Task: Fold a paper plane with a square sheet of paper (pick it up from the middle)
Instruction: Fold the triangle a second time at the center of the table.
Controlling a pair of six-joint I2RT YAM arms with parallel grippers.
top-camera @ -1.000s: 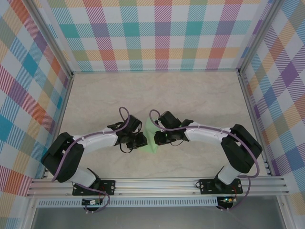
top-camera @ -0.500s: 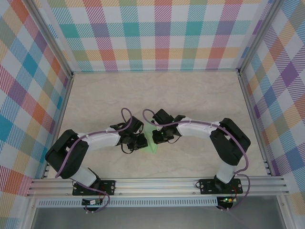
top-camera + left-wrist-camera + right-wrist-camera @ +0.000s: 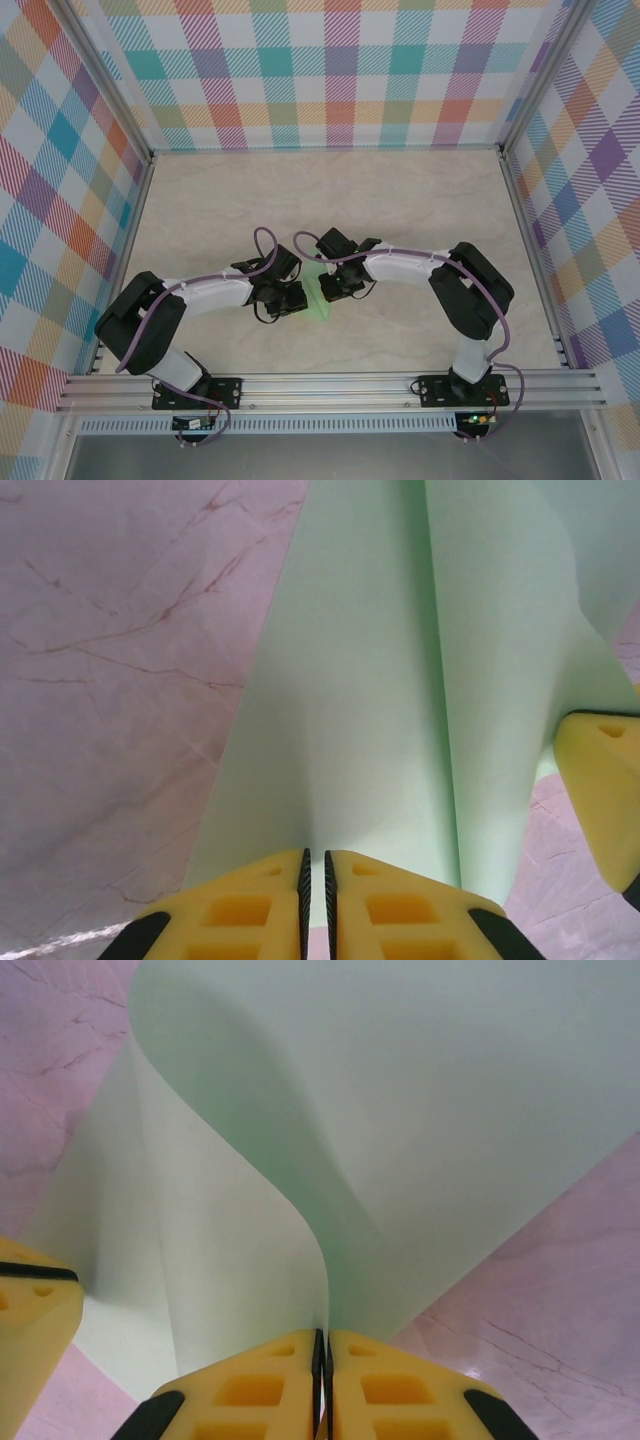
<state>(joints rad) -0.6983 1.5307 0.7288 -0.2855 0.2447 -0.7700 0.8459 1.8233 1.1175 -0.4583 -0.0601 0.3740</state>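
The square sheet of paper (image 3: 318, 296), pale mint green and unmarked, lies between my two claws over the near middle of the table (image 3: 430, 200). It is bowed rather than flat, and I cannot tell whether any edge touches the marbled top.

Left wrist view: the sheet (image 3: 380, 680) runs away from my left claw (image 3: 315, 880). The yellow pads (image 3: 240, 915) stand at its near edge, with only a thin slit between them. A soft lengthwise ridge shows on the paper. One finger of my right claw (image 3: 600, 780) stands at the sheet's right border.

Right wrist view: my right claw (image 3: 322, 1360) is pinched tight on the sheet (image 3: 420, 1100), pads pressed together. The paper sweeps up from the pinch in one smooth curl, and a finger of my left claw (image 3: 35, 1310) shows at lower left.

Overhead: left claw (image 3: 300, 297) and right claw (image 3: 326, 290) face each other just beside one another, both arms bent inward. Plaid walls (image 3: 320, 70) enclose the table on three sides
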